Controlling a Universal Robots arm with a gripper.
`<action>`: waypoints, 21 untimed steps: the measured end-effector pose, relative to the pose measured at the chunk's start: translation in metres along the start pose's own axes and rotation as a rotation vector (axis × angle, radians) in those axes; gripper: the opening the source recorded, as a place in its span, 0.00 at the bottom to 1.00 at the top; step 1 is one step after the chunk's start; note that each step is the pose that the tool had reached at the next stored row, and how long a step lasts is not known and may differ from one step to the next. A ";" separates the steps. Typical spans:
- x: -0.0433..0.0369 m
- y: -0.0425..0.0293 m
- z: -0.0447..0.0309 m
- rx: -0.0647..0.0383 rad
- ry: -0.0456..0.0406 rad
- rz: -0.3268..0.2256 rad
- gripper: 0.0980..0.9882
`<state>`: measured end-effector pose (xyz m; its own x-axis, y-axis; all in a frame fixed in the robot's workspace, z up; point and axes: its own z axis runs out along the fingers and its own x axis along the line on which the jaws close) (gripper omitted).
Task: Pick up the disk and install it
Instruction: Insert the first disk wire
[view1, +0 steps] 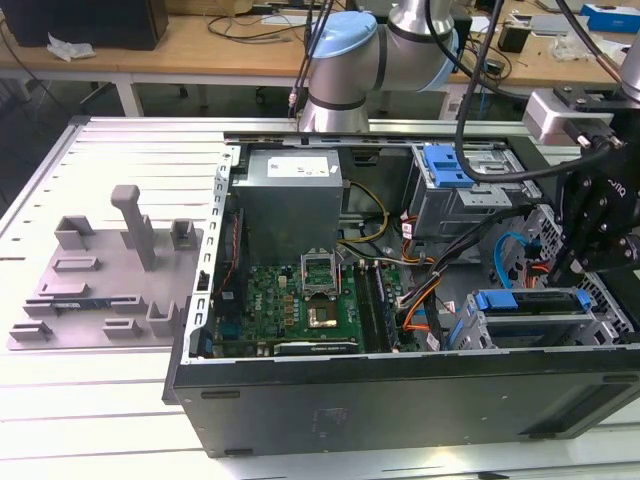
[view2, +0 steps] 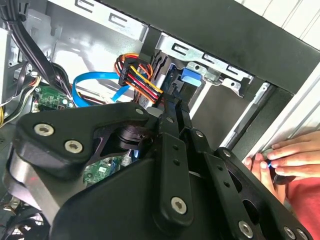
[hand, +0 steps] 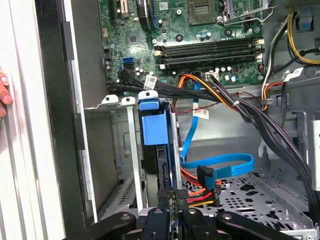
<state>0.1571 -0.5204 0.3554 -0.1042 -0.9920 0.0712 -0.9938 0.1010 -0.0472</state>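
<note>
Black gripper (hand: 172, 212) linkage fills the foreground, fingers pressed together on the blue-framed silver disk (hand: 152, 132), which stands in the grey metal drive cage (hand: 117, 150). Second wrist view adds a person's hand (view2: 285, 157) at the case edge.

No print here can be made out: the white sticker (view1: 295, 169) on the grey metal power supply box (view1: 291, 200) carries dark marks, perhaps lettering, too small to read.

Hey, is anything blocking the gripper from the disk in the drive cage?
Nothing visible. In the first wrist view the gripper is right at the edge of the disk; the power connector and blue cable lie beside it, not between.
</note>
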 end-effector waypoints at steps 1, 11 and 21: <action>0.0007 0.0001 0.0000 0.000 0.0001 0.000 0.07; 0.0017 0.0011 0.0020 0.000 0.0002 0.000 0.07; 0.0015 0.0013 0.0049 0.000 0.0001 0.000 0.07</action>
<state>0.1558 -0.5221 0.3506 -0.1043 -0.9920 0.0713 -0.9938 0.1011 -0.0472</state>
